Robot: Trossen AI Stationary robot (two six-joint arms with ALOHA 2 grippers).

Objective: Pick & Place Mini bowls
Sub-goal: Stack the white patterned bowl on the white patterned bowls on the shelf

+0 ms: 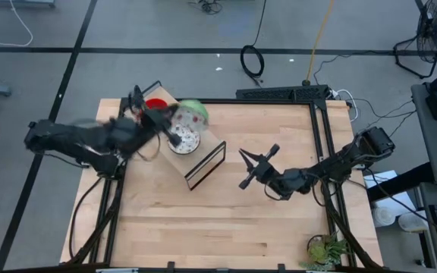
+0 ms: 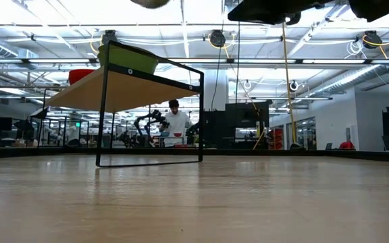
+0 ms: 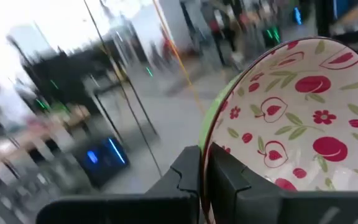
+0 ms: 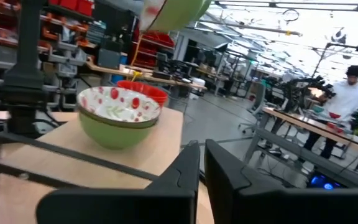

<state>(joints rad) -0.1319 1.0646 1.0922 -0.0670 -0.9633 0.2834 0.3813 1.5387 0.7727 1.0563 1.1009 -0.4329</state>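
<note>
My left gripper (image 1: pixel 174 127) is shut on a mini bowl (image 3: pixel 303 118), green outside and white with red fruit and flowers inside. The bowl is lifted above a raised wooden shelf (image 1: pixel 207 148); it also shows as the lifted bowl (image 4: pixel 173 12) in the right wrist view. On the shelf rests a second patterned bowl (image 4: pixel 118 115) on its base, with a plain red bowl (image 4: pixel 143 90) behind it. My right gripper (image 1: pixel 249 168) hangs shut and empty over the table, right of the shelf. My left gripper pinches the lifted bowl's rim (image 3: pixel 209 140), one finger on the green outer wall and one on the patterned inside. The bowl is clear of the shelf and tipped on edge, its opening turned sideways.
The shelf stands on a black wire frame (image 2: pixel 150 111) at the table's far left. Bare wooden tabletop (image 1: pixel 226 227) spreads across the near half. A small plant (image 1: pixel 325 249) sits at the near right corner. A person (image 2: pixel 175 121) stands far off in the room.
</note>
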